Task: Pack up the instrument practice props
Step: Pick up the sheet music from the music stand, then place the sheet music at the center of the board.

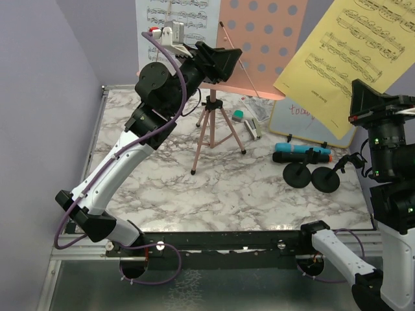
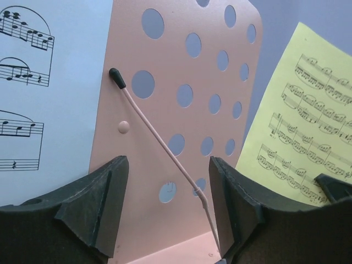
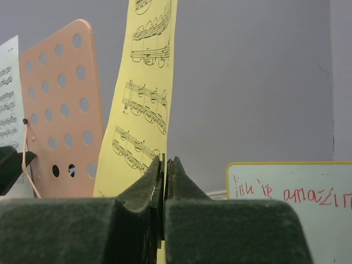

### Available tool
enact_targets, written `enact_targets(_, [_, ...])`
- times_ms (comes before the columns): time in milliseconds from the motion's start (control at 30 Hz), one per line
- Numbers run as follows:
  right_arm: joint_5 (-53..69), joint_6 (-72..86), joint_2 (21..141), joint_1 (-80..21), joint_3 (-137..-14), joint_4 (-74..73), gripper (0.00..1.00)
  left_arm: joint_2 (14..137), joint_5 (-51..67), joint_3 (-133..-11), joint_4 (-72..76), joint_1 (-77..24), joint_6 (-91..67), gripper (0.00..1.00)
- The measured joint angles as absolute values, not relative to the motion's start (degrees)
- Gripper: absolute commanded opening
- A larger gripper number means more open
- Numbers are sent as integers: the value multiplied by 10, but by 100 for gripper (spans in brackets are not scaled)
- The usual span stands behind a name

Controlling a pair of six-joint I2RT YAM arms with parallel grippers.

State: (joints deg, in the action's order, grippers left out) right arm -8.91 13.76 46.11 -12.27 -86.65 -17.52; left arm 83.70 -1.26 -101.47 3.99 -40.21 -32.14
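Marble table (image 1: pixel 259 201), left pincer (image 2: pixel 168 190) open at pink rack (image 2: pixel 165 61), right pincer (image 3: pixel 164 165) pinching yellow sheet (image 3: pixel 143 82)

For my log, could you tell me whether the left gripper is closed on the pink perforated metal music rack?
No, the left gripper is open, fingers apart before the pink rack.

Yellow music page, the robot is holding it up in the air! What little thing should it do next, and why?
Probably lower it. The right end effector is shut on the bottom edge of the yellow page, which stands tall in the air beside the pink rack. Easing it down toward the marble table should let it lie flat for packing.
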Motion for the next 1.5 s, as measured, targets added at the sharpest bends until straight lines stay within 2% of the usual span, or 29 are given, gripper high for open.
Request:
enact_targets(400, [-156, 164, 393, -123, -838, -181, 0, 798, -15, -971, 39, -401, -294, 86])
enact_targets(667, [-145, 183, 380, -123, -818, -234, 0, 748, 23, -909, 34, -400, -235, 96])
enact_targets(933, [-18, 213, 385, -123, -801, -269, 0, 638, 101, -773, 56, -400, -155, 99])
enact_targets(1233, [166, 262, 426, -123, -729, -259, 1, 516, 190, -621, 91, -400, -77, 99])
enact_targets(1500, [261, 321, 432, -123, -625, -223, 1, 495, 195, -474, 101, -400, -125, 99])
